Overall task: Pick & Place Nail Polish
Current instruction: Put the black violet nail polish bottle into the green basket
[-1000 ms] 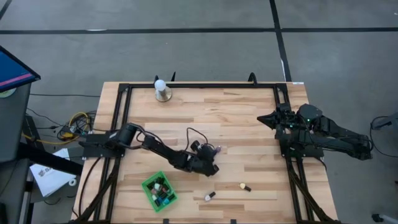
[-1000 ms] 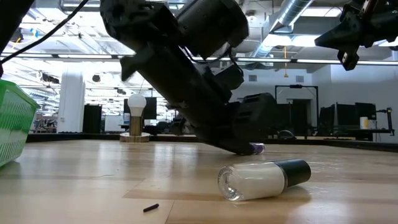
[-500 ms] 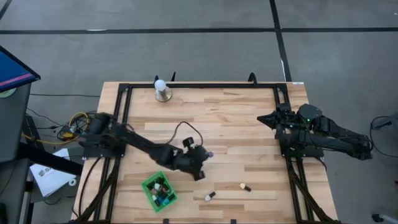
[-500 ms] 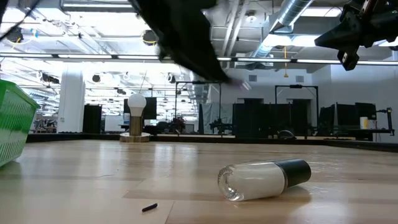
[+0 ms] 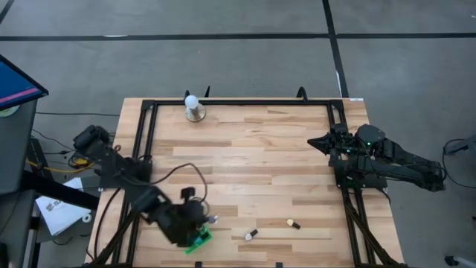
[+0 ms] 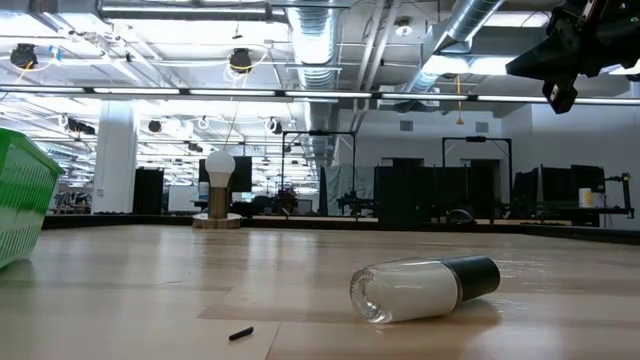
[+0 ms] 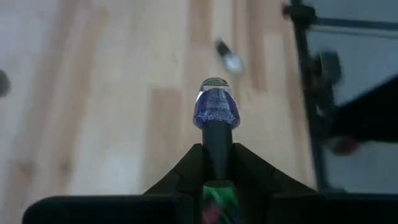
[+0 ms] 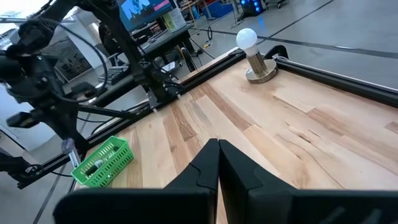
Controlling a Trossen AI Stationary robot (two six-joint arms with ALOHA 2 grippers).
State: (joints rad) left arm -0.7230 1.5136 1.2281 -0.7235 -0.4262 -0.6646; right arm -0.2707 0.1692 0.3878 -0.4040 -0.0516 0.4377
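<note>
My left gripper (image 5: 202,221) hangs over the green basket (image 5: 196,238) near the table's front left, shut on a purple glitter nail polish bottle (image 7: 216,107). The basket holds several more bottles, mostly hidden under the gripper. Two nail polish bottles lie on their sides on the wood near the front edge: a white one (image 5: 251,234), also seen in the low view (image 6: 420,288), and a cream one (image 5: 291,222). My right gripper (image 5: 316,143) waits shut at the table's right side, above the wood, touching nothing. My left gripper pinches the bottle's dark cap (image 7: 217,138) between its two fingers (image 7: 249,165). The fingers lie along the bottle and slant downward. The purple glass body sticks out past the fingertips, lifted clear of the table and the basket.
A white ball-topped stand (image 5: 193,109) stands at the far edge, left of centre. A black frame rail (image 5: 242,103) runs round the tabletop. A small dark bit (image 6: 240,333) lies on the wood near the white bottle. The bare wood in the table's middle (image 5: 253,164) has room.
My left gripper has risen from the table's middle with the purple bottle, lifting it clear. It has swung toward the near left corner and now hangs over the green basket. It has turned on the way and left the low view.
</note>
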